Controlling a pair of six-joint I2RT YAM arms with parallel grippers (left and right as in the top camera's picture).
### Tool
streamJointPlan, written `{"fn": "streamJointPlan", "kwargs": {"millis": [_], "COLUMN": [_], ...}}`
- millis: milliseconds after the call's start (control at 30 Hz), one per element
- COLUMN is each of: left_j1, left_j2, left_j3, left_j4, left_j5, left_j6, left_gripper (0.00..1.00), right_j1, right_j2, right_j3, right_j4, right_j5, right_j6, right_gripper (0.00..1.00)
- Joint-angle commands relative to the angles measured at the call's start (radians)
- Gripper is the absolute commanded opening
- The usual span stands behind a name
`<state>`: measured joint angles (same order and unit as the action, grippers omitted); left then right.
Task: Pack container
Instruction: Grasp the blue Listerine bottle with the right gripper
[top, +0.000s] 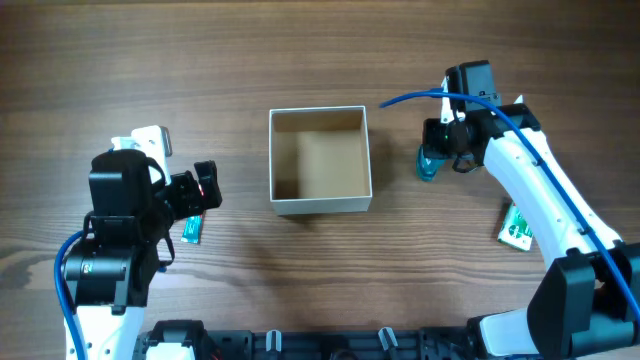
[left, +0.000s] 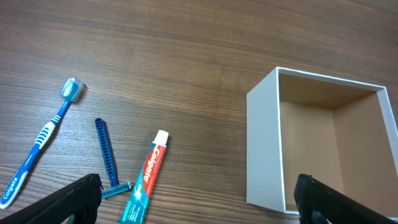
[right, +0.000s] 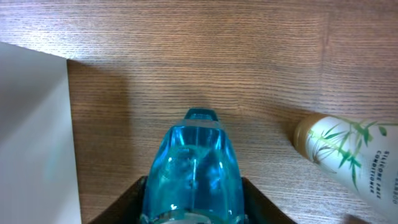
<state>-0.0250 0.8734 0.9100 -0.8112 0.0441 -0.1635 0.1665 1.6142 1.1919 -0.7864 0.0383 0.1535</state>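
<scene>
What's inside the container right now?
Nothing: overhead, the container shows only its bare tan floor. From the left wrist, its near wall hides part of the floor. The blue bottle is outside, in the right hand.

Seen from overhead, my left arm covers most of what lies on the worktop (top: 320, 60) beneath it. Only a teal scrap (top: 193, 230) pokes out beside my left pincer (top: 207, 190), too small to name. My right arm hides part of the conditioner bottle (top: 517, 228), whose print is unreadable there.

In my left wrist view the toothbrush (left: 43, 140) runs off the lower left corner and the toothpaste tube (left: 145, 180) off the bottom. The container (left: 323, 143) is cut by the right and bottom edges. Only my fingertips (left: 74, 199) show.

In my right wrist view the blue bottle (right: 193, 168) is cut off at the bottom, where my right pincer (right: 194, 193) shows as two dark slivers. The conditioner bottle runs off the right edge. The container's wall is a pale blur at the left.
</scene>
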Motion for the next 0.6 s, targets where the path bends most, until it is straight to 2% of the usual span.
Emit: {"fn": "streamJointPlan", "kwargs": {"millis": [0,33,100,133,233,333,433,567], "left_j1": [-0.004,-0.004,-0.004,-0.004,-0.003,-0.003,0.012,0.119], "left_j2": [0.003,0.003,0.003,0.003,0.003,0.003,0.003,0.015], "left_j3": [0.017,0.017,0.017,0.017,0.017,0.017,0.024,0.034], "left_j4": [0.002,0.002,0.002,0.002,0.002,-0.008,-0.013,-0.043], "left_j5": [0.027,0.027,0.027,0.027,0.026,-0.001,-0.109,-0.109], "left_j6": [-0.009,-0.009,-0.009,-0.009,-0.009,-0.036,-0.077,-0.107], "left_gripper": [1.0,1.0,1.0,1.0,1.0,1.0,1.0,1.0], "right_j1": [-0.003,-0.003,0.0,0.003,0.032,0.124,0.316,0.49], "right_j2": [0.009,0.009,-0.008,-0.031,-0.106,-0.097,-0.06,0.071], "right_j3": [0.018,0.018,0.032,0.06,0.301,0.57,0.687,0.687], "right_j4": [0.005,0.008,-0.002,-0.032,-0.245,-0.411,-0.392,-0.322], "right_j5": [0.006,0.006,0.006,0.006,0.046,0.079,0.126,0.223], "right_j6": [0.006,0.006,0.007,0.006,0.04,0.076,0.146,0.225], "right_gripper": [0.35,0.31,0.09,0.04,0.04,0.04,0.04,0.04]}}
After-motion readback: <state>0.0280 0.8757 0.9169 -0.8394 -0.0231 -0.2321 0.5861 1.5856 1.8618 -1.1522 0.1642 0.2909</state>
